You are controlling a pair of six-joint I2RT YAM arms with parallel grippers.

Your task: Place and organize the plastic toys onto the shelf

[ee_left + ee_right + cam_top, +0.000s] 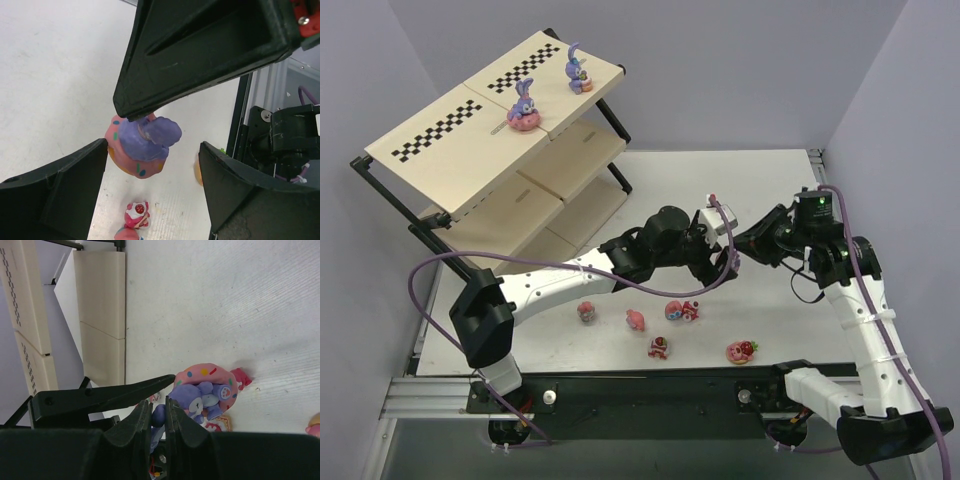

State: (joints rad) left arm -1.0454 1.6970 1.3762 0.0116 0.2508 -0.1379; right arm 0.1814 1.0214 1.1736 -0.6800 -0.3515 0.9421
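Observation:
My right gripper (160, 415) is shut on the ear of a purple bunny on a pink donut base (205, 390) and holds it above the table. My left gripper (152, 165) stands open around that same bunny (142, 145), its fingers (55, 190) apart from the toy on both sides. In the top view both grippers, left (718, 265) and right (740, 252), meet at centre right. Two more purple bunnies (524, 108) (578, 72) stand on the top board of the shelf (450, 160). Several small pink and red toys (659, 347) lie on the table near the front.
The slanted shelf (100, 315) fills the far left, with lower boards beneath the top one. A strawberry-topped figure (137, 214) lies on the table just under the held bunny. The black frame rail (650, 385) runs along the near table edge.

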